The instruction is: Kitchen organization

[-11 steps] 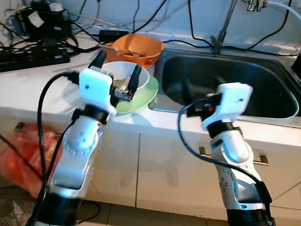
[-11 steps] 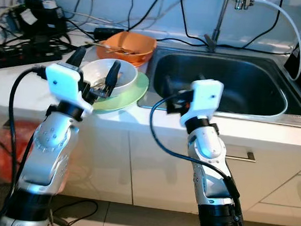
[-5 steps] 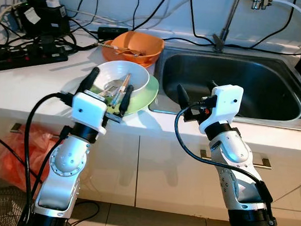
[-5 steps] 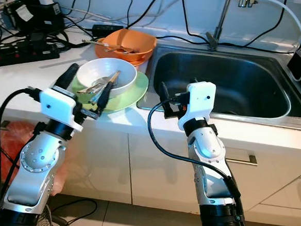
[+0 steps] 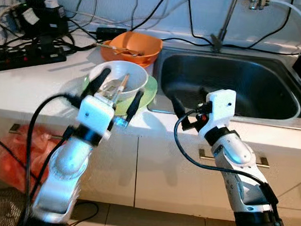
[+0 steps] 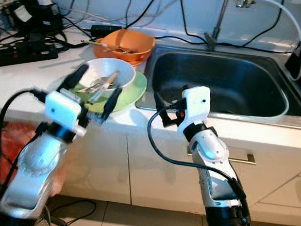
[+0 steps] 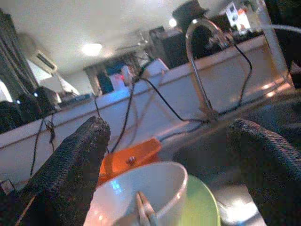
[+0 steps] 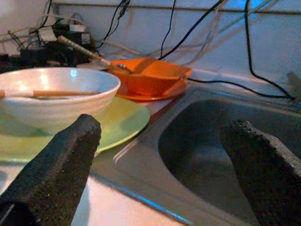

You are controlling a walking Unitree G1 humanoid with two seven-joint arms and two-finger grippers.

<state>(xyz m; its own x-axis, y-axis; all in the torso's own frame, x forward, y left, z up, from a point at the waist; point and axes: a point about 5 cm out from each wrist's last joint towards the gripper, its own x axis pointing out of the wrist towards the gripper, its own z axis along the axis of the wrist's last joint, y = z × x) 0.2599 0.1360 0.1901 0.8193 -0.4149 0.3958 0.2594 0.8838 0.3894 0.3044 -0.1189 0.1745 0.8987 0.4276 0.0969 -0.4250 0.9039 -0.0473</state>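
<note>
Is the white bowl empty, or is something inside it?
Not empty. The white bowl sits upright on the green plate, and chopsticks and what looks like a spoon lie inside it.

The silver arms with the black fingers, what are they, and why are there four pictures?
They belong to a robot tidying a kitchen. Two pictures come from cameras in its head, looking down at the counter. The other two come from cameras on its wrists, looking along its black fingers. On the counter a white bowl with chopsticks sits on a green plate. An orange bowl is behind it, and the sink is beside it. The left tool and right tool are both open, holding nothing.
</note>
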